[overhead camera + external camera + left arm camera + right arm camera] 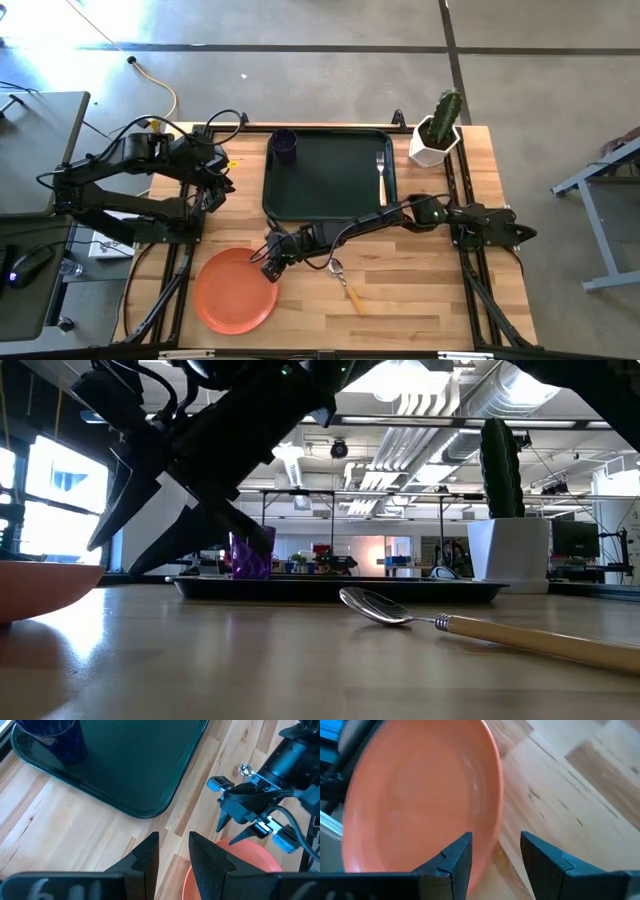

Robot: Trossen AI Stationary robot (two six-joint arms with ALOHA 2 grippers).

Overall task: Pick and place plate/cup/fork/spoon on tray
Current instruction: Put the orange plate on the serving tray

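Two fingers of the right gripper (pixel 275 262) stand parted, straddling the near rim of the plate (pixel 235 290), which lies on the table short of the tray (pixel 330 172). Left gripper (pixel 174 851) waits nearby, slightly parted. Risk: a shallow rim bite could slip and drop the plate onto the spoon (pixel 347 285).

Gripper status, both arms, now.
Left gripper: open, empty, above the table near the tray.
Right gripper: open, straddling the plate rim, not yet closed.
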